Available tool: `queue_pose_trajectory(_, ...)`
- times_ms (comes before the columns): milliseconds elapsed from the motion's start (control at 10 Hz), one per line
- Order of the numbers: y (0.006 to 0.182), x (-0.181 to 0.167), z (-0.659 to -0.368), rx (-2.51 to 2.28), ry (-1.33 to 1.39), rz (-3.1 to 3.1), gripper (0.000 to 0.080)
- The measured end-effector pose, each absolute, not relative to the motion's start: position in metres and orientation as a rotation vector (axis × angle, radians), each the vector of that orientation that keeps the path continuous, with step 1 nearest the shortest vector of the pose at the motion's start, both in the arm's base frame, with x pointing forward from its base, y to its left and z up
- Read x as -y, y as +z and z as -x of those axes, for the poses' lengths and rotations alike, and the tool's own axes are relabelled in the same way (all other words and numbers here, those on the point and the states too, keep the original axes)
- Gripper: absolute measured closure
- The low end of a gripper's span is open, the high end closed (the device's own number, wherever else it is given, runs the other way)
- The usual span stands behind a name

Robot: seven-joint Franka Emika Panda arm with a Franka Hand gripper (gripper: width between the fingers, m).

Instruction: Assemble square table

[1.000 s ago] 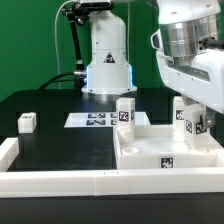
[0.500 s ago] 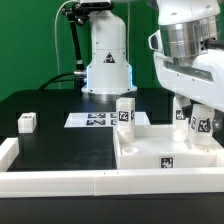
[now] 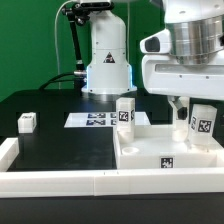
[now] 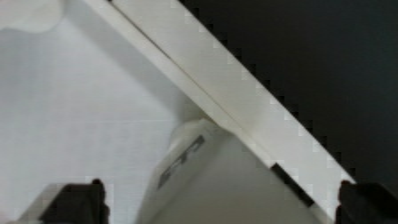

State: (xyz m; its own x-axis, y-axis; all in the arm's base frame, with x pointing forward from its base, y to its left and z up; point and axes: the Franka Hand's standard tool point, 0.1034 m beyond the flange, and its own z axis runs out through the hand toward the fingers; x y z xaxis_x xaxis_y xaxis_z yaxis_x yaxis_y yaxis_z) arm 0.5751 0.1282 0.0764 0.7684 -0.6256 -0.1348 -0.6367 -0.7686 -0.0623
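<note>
Opening since a second ago, the gripper [image 4: 219, 205] has now let go of the leg [image 3: 203, 122] it was clamped round, and the arm [image 3: 190, 50] is sitting in the exterior view, toward two o'clock. Its jaws are standing wide apart. In the wrist view both dark fingertips [image 4: 75, 203] are showing, with the leg standing loose between them, so it is gripping nothing.

In the exterior view the leg is standing upright at three o'clock on the top's near right corner, its tag facing the camera. Whether it is seated in a socket I cannot tell. The top is lying flat on the black table [image 3: 60, 145], filling the stretch around four and five o'clock. A second leg [image 3: 125, 112] is standing at the top's back corner near the centre. A third leg [image 3: 27, 122] is resting on the table at nine o'clock, well apart from the top.

The marker board [image 3: 92, 120] is lying flat just off centre toward nine o'clock. The rail [image 3: 60, 178] is running along the table edge at six o'clock. The base [image 3: 107, 60] is glowing blue at twelve o'clock, cables [image 3: 72, 45] are hanging at eleven, and a green wall [image 3: 30, 40] is closing the room behind.
</note>
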Motion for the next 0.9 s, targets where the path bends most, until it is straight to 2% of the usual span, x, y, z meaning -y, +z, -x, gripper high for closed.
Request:
queue_pose_trajectory(500, 0.0755, -0.1260, -0.5750, -0.544, 0.129, 2.985, 0.0151)
queue_pose_trajectory(800, 0.0755, -0.1261, -0.5749, 0.158, -0.001, 3.088, 0.0151)
queue_pose_trajectory(900, 0.0750, -0.1239, -0.5714, 0.242, -0.016, 3.084, 0.0151)
